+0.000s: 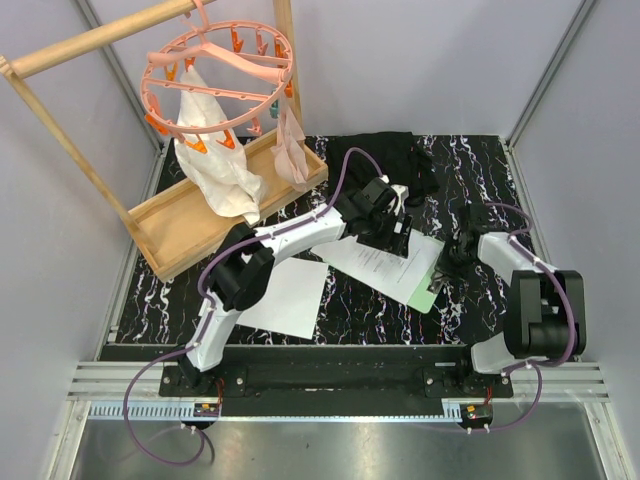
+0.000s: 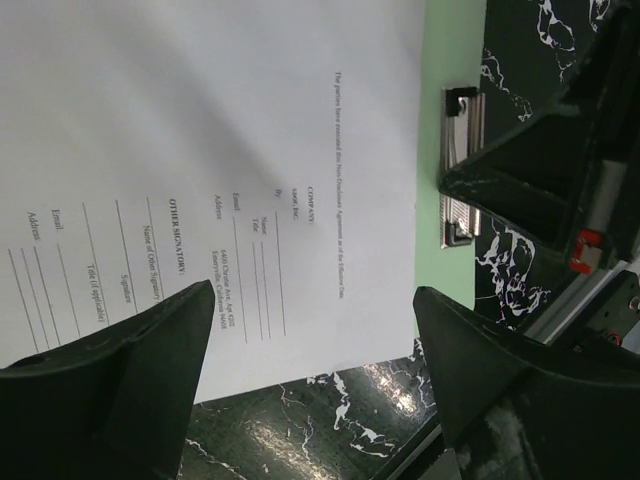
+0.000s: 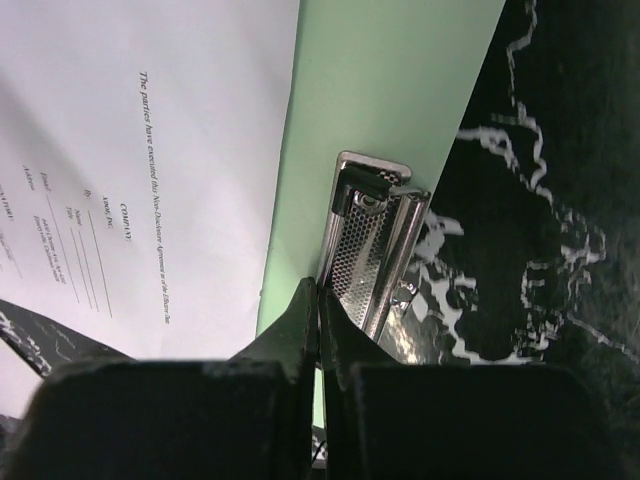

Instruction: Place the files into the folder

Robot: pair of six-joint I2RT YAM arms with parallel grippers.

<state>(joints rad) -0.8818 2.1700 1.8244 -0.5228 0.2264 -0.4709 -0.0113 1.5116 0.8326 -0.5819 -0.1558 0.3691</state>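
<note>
Blank sheet lies loose on desk, left of the folder. Left claw is wide open and empty over printed sheet, which lies on mint folder. Paper looks light, floppy and slick, so best taken by an edge. Right claw is pinched closed at clip.

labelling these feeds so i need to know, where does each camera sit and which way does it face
Top external: above and behind the arm bases, looking down on the table; both arms show, left hand over the printed sheet.
Left wrist: on the left arm, looking down past its open fingers at that sheet, the green folder and its clip.
Right wrist: on the right arm, looking down past the shut right hand at the clip.
Both wrist views share the sheet, folder and clip.
</note>
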